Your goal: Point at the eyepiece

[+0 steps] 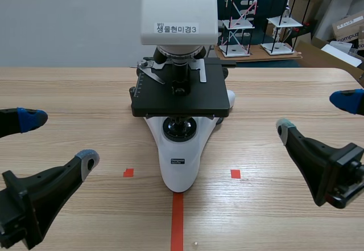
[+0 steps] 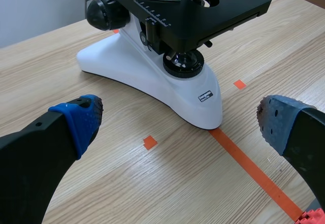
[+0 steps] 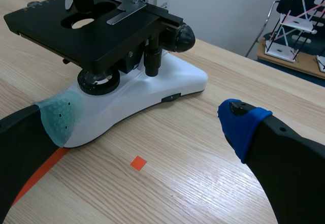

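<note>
Where the white head of the microscope (image 1: 180, 91) runs out past the scene view's upper edge, a label (image 1: 177, 28) reads "생물현미경3". The eyepiece lies beyond that edge and cannot be seen in any of the 3 views. A dark badge (image 2: 205, 96) on the white base is too small to read. The microscope stands mid-table (image 1: 284, 86), with its base tip on the orange-red tape line. Low on either side, well apart from it, the left gripper (image 1: 60, 139) and the right gripper (image 1: 313, 115) each have their 2 fingers spread wide. Behind the table, a cardboard box (image 1: 348, 26) shows "compu" near some racks (image 1: 239, 20).
</note>
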